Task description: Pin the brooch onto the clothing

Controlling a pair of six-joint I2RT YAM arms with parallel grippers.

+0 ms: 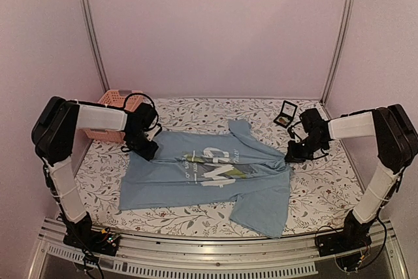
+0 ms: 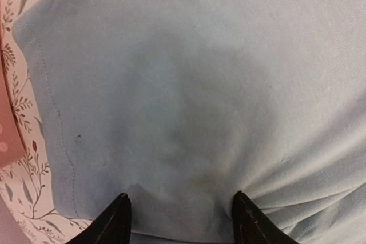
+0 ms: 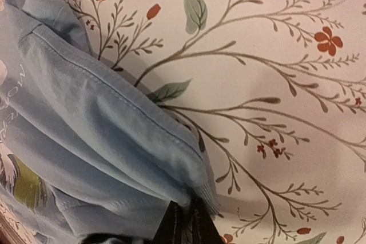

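Seen from above: a light blue short-sleeved T-shirt (image 1: pixel 209 181) with big white lettering, spread over the floral-printed counter (image 1: pixel 326 194). Long axis side to side, hem toward the left arm, sleeves and neck toward the right.

Left end effector (image 2: pixel 181 196) down on plain cloth near the hem corner. Black fingers (image 2: pixel 114 226) apart, fabric creased between them but not pinched.

Right end effector (image 3: pixel 186 216) at the opposite edge, tips together and clamped on a stitched fold of the shirt, seemingly by the neck.

Not yet on the cloth: the tiny round orange brooch (image 1: pixel 282 121), apparently the orange-brown speck in the tray of a small black square hinged case (image 1: pixel 289 106). Case open near the far right corner, speck too small for certainty.

Key relation for the coming move: case just beyond the right end effector, toward the back wall, apart from the shirt and well apart from the left arm. Nearer the right arm, then, probably calling for a release of the cloth first.

Pink plastic basket (image 1: pixel 115 100) behind the left arm, contents hidden.
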